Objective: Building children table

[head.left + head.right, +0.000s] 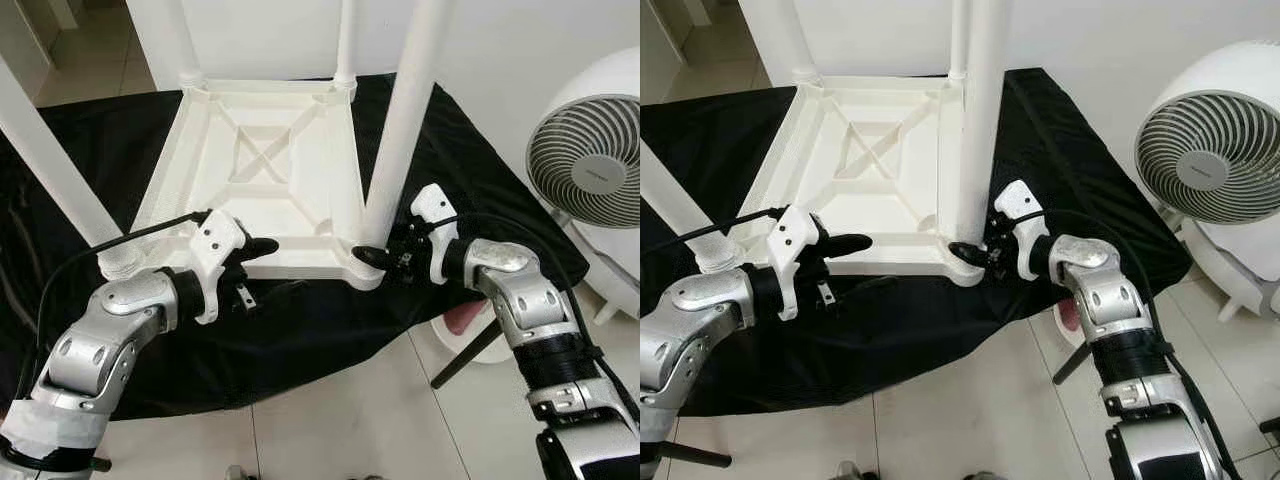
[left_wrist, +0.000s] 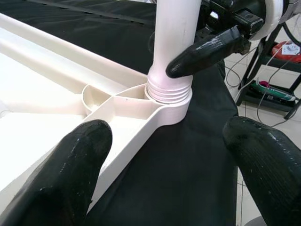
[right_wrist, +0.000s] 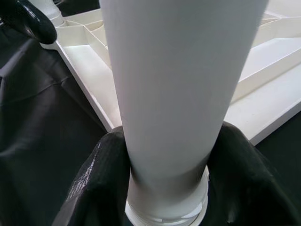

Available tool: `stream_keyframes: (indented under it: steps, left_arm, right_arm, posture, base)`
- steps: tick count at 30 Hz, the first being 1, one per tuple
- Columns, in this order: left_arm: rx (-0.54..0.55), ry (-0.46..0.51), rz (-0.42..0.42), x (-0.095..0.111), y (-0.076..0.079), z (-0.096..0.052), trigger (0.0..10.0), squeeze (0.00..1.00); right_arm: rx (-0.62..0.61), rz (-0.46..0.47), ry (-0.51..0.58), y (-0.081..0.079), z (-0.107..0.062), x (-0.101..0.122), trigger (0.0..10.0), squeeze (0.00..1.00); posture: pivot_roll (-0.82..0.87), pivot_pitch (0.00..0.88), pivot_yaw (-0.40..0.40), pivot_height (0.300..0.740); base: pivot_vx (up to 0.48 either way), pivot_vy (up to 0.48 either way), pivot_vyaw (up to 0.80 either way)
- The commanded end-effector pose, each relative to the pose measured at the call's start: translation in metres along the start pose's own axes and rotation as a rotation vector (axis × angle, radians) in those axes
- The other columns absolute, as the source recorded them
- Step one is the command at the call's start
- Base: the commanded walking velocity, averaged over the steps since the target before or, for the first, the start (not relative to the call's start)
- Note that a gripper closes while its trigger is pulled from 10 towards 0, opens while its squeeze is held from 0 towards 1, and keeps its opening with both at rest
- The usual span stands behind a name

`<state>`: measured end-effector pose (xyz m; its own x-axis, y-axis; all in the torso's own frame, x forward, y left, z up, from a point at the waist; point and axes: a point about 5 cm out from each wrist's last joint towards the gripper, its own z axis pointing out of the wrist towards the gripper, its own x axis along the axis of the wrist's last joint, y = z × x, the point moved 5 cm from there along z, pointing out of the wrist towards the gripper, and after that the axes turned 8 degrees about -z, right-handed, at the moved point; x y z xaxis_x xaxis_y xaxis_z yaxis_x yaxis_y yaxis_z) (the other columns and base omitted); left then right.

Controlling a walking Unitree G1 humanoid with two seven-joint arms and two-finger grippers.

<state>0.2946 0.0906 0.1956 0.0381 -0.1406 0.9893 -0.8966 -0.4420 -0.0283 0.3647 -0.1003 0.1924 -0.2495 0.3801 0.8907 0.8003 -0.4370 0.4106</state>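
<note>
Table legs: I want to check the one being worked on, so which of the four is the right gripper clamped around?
The near-right leg, at the tabletop corner closest to the right gripper, whose black fingers close around its base just above the threaded socket. The other three stand ungripped.

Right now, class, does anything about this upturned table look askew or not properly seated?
Yes. The leg held by the right pincer shows exposed thread rings above its corner socket, so it looks not fully screwed in. The left pincer is open beside the table frame.

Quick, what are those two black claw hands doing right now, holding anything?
Left gripper: open, holding nothing, at the tabletop's near edge.
Right gripper: closed around the white table leg near its base.
</note>
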Motion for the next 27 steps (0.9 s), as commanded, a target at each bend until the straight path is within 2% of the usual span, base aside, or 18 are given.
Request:
stream_keyframes:
  steps: [1, 4, 6, 8, 9, 10, 12, 15, 18, 20, 23, 27]
  left_arm:
    - [0.063, 0.002, 0.003, 0.000, -0.005, -0.002, 10.0, 0.00]
    - [0.063, 0.002, 0.002, 0.000, -0.005, -0.002, 10.0, 0.00]
    - [0.065, 0.002, -0.001, 0.000, -0.004, -0.002, 10.0, 0.00]
    - [0.067, 0.003, -0.004, -0.001, -0.003, -0.003, 10.0, 0.00]
    - [0.068, 0.003, -0.005, -0.001, -0.003, -0.003, 10.0, 0.00]
    - [0.066, 0.003, -0.006, -0.001, -0.003, -0.003, 10.0, 0.00]
    - [0.063, 0.002, -0.009, -0.002, -0.003, -0.003, 10.0, 0.00]
    - [0.057, 0.001, -0.011, -0.002, -0.003, -0.002, 10.0, 0.00]
    - [0.054, 0.001, -0.010, -0.001, -0.003, -0.001, 10.0, 0.00]
    - [0.048, 0.001, -0.008, -0.001, -0.003, 0.000, 10.0, 0.00]
    - [0.046, 0.002, -0.008, 0.000, -0.003, 0.001, 10.0, 0.00]
    - [0.046, 0.003, -0.008, 0.000, -0.003, 0.001, 10.0, 0.00]
  right_arm:
    - [0.009, -0.005, -0.006, -0.005, 0.008, -0.001, 0.0, 0.00]
    - [0.003, -0.006, -0.012, -0.004, 0.009, -0.003, 0.0, 0.00]
    - [-0.188, 0.027, -0.082, 0.004, 0.009, -0.014, 0.0, 0.00]
    - [-0.379, 0.097, -0.130, 0.010, 0.002, -0.022, 0.0, 0.00]
    - [-0.425, 0.111, -0.140, 0.010, -0.001, -0.024, 0.0, 0.00]
    - [-0.529, 0.166, -0.161, 0.012, -0.006, -0.028, 0.0, 0.00]
    - [-0.674, 0.235, -0.198, 0.012, -0.014, -0.034, 0.0, 0.00]
    - [-0.825, 0.311, -0.237, 0.006, -0.019, -0.039, 0.0, 0.00]
    - [-0.878, 0.347, -0.248, 0.001, -0.019, -0.040, 0.0, 0.00]
    - [-0.978, 0.396, -0.270, -0.009, -0.017, -0.042, 0.0, 0.00]
    - [-1.012, 0.441, -0.286, -0.017, -0.012, -0.042, 0.0, 0.00]
    - [-1.025, 0.452, -0.283, -0.018, -0.010, -0.040, 0.0, 0.00]
  posture:
    - [-0.03, 0.137, 0.042, 0.740]
    - [-0.03, 0.137, 0.042, 0.740]
    - [-0.03, 0.142, 0.035, 0.740]
    - [-0.03, 0.143, 0.029, 0.740]
    - [-0.03, 0.143, 0.029, 0.740]
    - [-0.04, 0.145, 0.033, 0.740]
    - [-0.05, 0.146, 0.038, 0.740]
    - [-0.05, 0.146, 0.040, 0.740]
    - [-0.06, 0.145, 0.045, 0.740]
    - [-0.06, 0.144, 0.046, 0.740]
    - [-0.05, 0.143, 0.045, 0.740]
    - [-0.05, 0.142, 0.041, 0.740]
  base:
    - [0.000, 0.000, 0.00]
    - [0.000, 0.000, 0.00]
    - [0.000, 0.000, 0.00]
    - [0.000, 0.000, 0.00]
    - [0.000, 0.000, 0.00]
    - [0.000, 0.000, 0.00]
    - [0.000, 0.000, 0.00]
    - [0.000, 0.000, 0.00]
    - [0.000, 0.000, 0.00]
    - [0.000, 0.000, 0.00]
    - [0.000, 0.000, 0.00]
    - [0.000, 0.000, 0.00]
